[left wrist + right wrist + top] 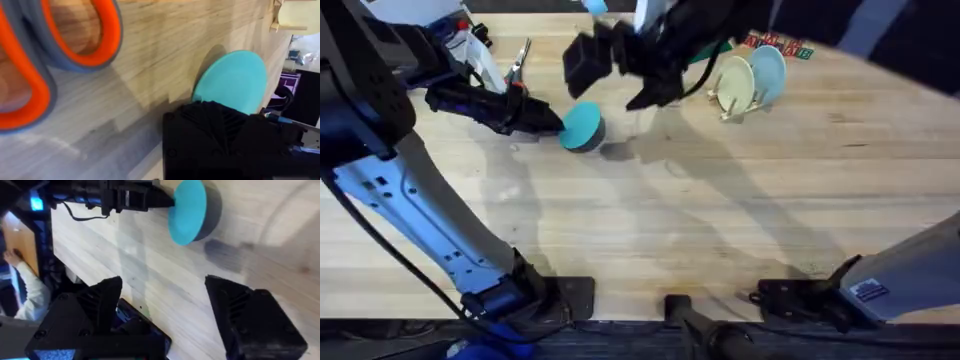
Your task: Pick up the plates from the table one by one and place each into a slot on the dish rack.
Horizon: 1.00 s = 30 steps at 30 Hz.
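A teal plate stands tilted on edge on the table, left of centre. My left gripper is shut on its rim; the plate rises just past that gripper's black body in the left wrist view. The right gripper hovers open a little to the plate's right. Through its spread fingers I see the plate and the left gripper at its edge. At the back stands the dish rack, holding a pale yellow plate and a light blue plate upright.
Scissors with orange handles lie behind the left gripper. A red and green item sits behind the rack. The right arm crosses the back centre, large and dark. Bare wood stretches across the table's middle and front.
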Motion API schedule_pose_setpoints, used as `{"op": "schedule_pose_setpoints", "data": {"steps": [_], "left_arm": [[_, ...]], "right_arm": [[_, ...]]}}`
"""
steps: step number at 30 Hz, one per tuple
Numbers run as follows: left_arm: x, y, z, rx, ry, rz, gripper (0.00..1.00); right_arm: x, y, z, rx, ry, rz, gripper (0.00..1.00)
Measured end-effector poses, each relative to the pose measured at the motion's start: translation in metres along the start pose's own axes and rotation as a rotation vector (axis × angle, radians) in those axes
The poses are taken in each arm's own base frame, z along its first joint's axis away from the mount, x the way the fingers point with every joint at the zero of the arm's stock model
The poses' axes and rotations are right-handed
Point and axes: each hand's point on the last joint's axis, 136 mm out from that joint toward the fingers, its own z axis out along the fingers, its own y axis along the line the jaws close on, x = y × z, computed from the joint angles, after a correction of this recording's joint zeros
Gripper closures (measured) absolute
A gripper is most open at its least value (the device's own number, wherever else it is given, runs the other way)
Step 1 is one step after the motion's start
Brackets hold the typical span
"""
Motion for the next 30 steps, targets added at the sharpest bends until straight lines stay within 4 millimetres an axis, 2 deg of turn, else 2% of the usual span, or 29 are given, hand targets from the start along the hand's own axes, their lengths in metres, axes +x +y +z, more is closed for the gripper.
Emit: {"op": "schedule_pose_setpoints", "data": {"steps": [5, 13, 22, 30], "left_arm": [[0.000, 0.000, 0.000, 0.000, 0.000, 0.000, 0.961], [0.000, 0.000, 0.000, 0.000, 0.000, 0.000, 0.960], [0.000, 0.000, 0.000, 0.000, 0.000, 0.000, 0.960], [0.000, 0.000, 0.000, 0.000, 0.000, 0.000, 0.960]], "right_arm": [[0.013, -0.006, 0.025, -0.016, 0.006, 0.068, 0.006], [0.027, -0.031, 0.051, 0.010, 0.036, 0.170, 0.005], [0.013, -0.042, 0.091, -0.012, 0.013, 0.175, 0.007], [-0.013, -0.022, 0.103, -0.114, -0.085, 0.111, 0.009]]}}
